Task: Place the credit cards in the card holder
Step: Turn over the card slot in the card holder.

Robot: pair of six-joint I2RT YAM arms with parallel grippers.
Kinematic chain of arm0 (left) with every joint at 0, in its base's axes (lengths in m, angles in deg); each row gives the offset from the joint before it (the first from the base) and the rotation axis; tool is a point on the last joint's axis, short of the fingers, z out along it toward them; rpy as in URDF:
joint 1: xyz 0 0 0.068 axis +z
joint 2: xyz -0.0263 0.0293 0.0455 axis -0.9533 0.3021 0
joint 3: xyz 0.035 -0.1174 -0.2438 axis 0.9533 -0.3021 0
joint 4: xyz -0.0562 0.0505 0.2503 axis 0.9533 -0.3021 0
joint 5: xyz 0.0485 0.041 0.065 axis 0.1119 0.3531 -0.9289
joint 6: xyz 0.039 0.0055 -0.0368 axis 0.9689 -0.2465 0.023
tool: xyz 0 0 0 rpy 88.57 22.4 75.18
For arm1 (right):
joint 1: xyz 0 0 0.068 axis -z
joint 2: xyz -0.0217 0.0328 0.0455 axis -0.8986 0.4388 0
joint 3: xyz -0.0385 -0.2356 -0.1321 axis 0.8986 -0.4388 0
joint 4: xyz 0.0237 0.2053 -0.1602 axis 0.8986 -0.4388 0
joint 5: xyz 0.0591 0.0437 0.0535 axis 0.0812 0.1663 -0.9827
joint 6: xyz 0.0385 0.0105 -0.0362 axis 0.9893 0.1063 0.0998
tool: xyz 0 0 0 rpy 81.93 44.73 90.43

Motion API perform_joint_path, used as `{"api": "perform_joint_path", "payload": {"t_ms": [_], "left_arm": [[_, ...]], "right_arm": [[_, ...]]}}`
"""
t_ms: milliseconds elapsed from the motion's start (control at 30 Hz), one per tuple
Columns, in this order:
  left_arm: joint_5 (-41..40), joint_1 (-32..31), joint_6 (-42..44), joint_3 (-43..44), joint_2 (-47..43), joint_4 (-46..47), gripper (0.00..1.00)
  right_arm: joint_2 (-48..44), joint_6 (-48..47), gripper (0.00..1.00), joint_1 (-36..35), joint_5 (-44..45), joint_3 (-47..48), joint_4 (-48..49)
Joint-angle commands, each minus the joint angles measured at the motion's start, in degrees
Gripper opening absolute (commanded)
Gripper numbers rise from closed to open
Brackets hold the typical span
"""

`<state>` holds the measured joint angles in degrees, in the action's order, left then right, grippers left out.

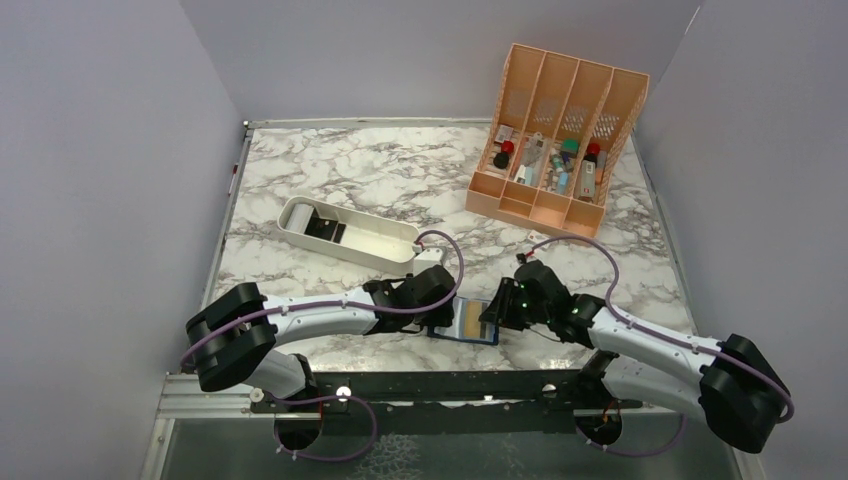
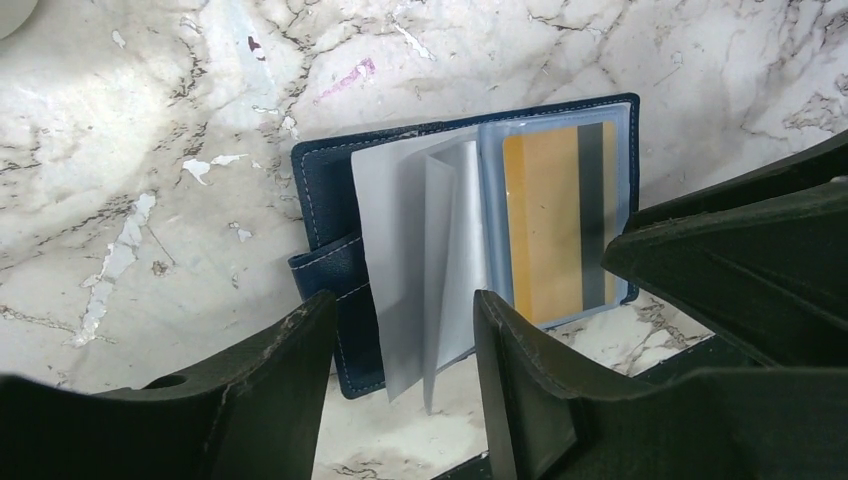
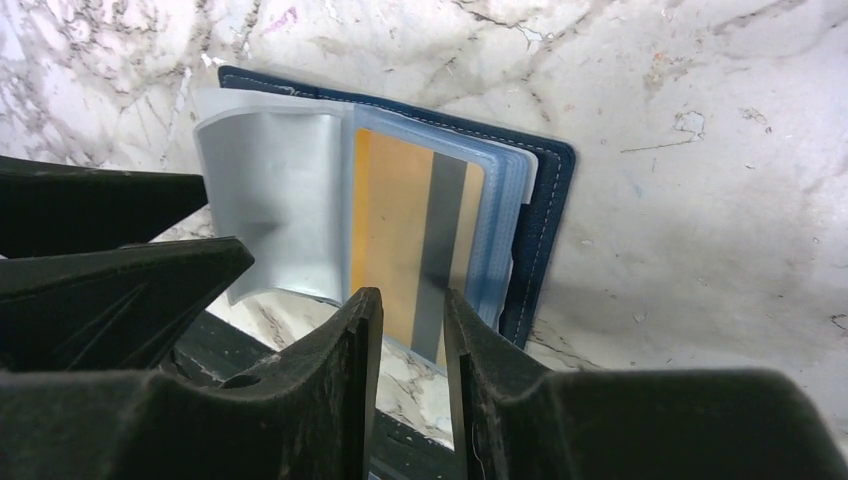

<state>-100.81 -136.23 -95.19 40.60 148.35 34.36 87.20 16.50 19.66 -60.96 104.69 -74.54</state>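
The navy card holder (image 1: 470,325) lies open on the marble near the front edge, its clear sleeves fanned up. It also shows in the left wrist view (image 2: 325,200) and the right wrist view (image 3: 545,220). One gold credit card with a dark stripe (image 2: 545,230) (image 3: 390,230) sits inside a clear sleeve on the holder's right half. No other card shows. My left gripper (image 1: 440,303) (image 2: 400,335) is open, and the loose sleeves stand between its fingers. My right gripper (image 1: 500,308) (image 3: 405,310) is open by a narrow gap and empty, its tips at the near edge of the gold card's sleeve.
A white oblong tray (image 1: 350,250) holding a black item and a white roll lies behind the left arm. An orange slotted organizer (image 1: 560,130) with small bottles stands at the back right. The black metal rail (image 1: 450,385) at the table's front edge runs just below the holder.
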Motion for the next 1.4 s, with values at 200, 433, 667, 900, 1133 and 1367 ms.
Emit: {"api": "perform_joint_path", "payload": {"t_ms": [200, 433, 667, 900, 1133, 1367], "left_arm": [[1.01, 0.18, 1.57, -2.82, 0.07, 4.14, 0.57], [2.92, 0.18, 1.41, -4.16, 0.34, 7.40, 0.40], [5.85, 0.21, 0.16, -6.04, 0.45, 11.18, 0.07], [8.74, 0.18, -1.56, -7.58, 0.68, 15.00, 0.00], [9.36, 0.19, -2.11, -7.84, 0.60, 15.99, 0.00], [9.45, 0.20, -2.56, -7.92, 1.04, 16.27, 0.00]], "right_arm": [[2.27, 0.56, 0.37, -0.42, 0.49, -1.43, 2.04], [3.06, 0.57, 0.38, -0.42, -1.15, -2.34, 4.63], [2.19, 0.35, 0.38, -0.36, -2.09, -2.51, 6.33], [2.22, 0.56, 0.38, -0.40, -3.09, -2.69, 7.61], [2.73, 0.77, 0.40, -0.42, -3.69, -2.60, 8.38], [3.55, 1.31, 0.42, -0.42, -5.31, -2.60, 9.95]]}}
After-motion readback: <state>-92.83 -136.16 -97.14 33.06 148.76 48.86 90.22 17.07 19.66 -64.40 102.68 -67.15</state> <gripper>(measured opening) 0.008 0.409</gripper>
